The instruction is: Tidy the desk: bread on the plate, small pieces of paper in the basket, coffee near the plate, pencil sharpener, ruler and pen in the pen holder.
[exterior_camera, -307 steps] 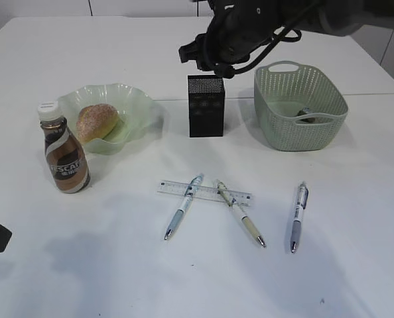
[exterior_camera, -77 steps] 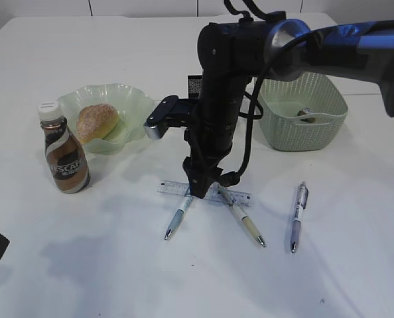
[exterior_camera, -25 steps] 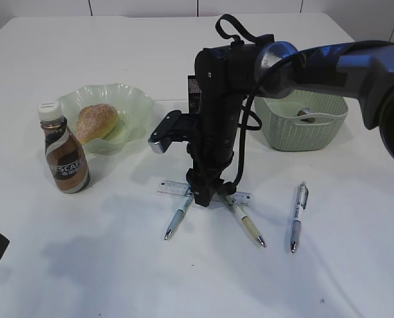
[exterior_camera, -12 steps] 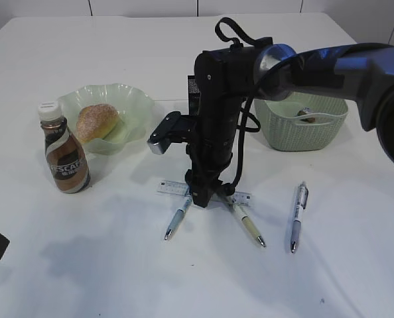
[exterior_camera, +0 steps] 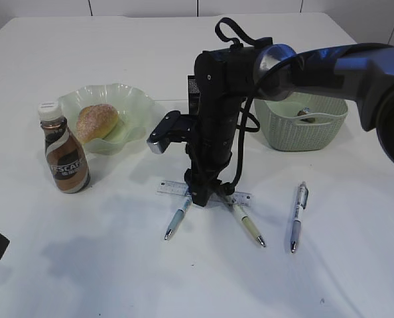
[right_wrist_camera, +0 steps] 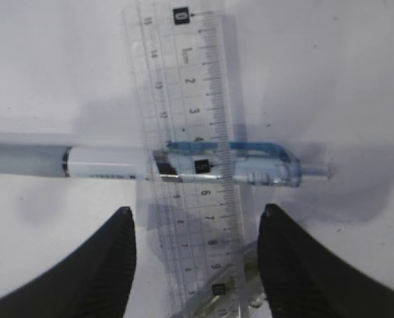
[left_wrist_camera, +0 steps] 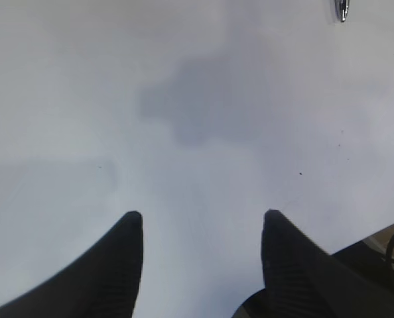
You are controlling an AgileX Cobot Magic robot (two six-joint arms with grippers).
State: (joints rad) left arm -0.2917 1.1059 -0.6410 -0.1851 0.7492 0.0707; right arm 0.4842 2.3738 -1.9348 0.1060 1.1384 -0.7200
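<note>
Clear ruler lengthwise between the right end effector's spread, empty fingers.

A glossy black right arm with a polished silver joint collar and a blue-grey upper segment, looped black cables, a small grey wrist camera block; matte black tapered fingers with fine ribbing

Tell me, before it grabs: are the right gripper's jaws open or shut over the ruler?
Open: the right gripper straddles the ruler, jaws clear of both edges.
</note>
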